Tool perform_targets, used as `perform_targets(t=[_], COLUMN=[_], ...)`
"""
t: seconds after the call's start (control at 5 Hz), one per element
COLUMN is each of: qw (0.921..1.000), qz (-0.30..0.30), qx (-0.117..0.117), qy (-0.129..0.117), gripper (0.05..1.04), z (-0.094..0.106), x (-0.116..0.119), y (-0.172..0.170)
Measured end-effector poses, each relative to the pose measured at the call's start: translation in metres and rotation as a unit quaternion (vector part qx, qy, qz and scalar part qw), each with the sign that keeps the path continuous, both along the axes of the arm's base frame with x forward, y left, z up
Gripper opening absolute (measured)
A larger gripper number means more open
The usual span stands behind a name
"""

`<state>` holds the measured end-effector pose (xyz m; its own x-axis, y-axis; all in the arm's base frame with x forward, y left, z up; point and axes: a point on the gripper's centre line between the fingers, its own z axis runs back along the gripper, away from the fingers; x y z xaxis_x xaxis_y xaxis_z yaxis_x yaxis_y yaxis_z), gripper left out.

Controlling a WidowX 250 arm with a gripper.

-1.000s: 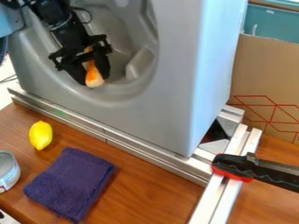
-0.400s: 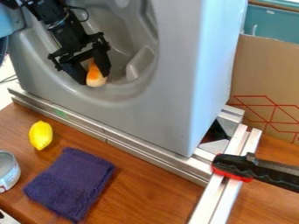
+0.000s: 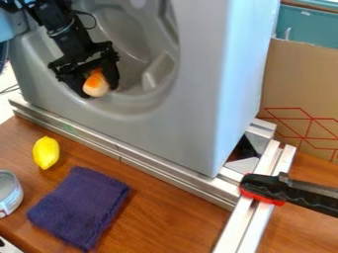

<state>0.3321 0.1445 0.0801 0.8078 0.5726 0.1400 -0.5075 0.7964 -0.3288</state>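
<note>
The black gripper (image 3: 100, 85) hangs at the upper left, inside the round recess of the grey machine (image 3: 191, 118). An orange and off-white object (image 3: 96, 85) sits between its two fingers, its pale rounded end toward the camera. One finger stands on each side of the object, and it appears clasped by them. Whether it also rests on the recess floor cannot be told.
On the wooden table (image 3: 165, 222) lie a yellow lemon (image 3: 46, 152) and a folded purple cloth (image 3: 80, 207). A metal can (image 3: 9, 193) stands at the left edge. Metal rails (image 3: 155, 173) and a black-and-red clamp (image 3: 264, 189) border the machine. A cardboard box (image 3: 300, 89) stands at right.
The gripper has shifted slightly left, and the orange and off-white object has moved left with it, turning a little. The lemon, cloth and can have stayed put.
</note>
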Motion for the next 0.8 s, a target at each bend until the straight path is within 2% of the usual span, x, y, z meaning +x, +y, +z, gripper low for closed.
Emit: perform_targets(t=[0.2,0.4,0.6,0.8], qw=[0.9994,0.999,0.9982,0.9936], qz=[-0.013,-0.02,-0.032,-0.063], qx=[0.031,0.041,0.049,0.067], qy=[0.006,0.001,0.015,0.065], gripper=[0.988,0.99,0.991,0.991], z=[0.006,0.018,0.025,0.037], x=[-0.009,-0.027,-0.051,-0.078], y=[-0.008,-0.019,-0.037,-0.051])
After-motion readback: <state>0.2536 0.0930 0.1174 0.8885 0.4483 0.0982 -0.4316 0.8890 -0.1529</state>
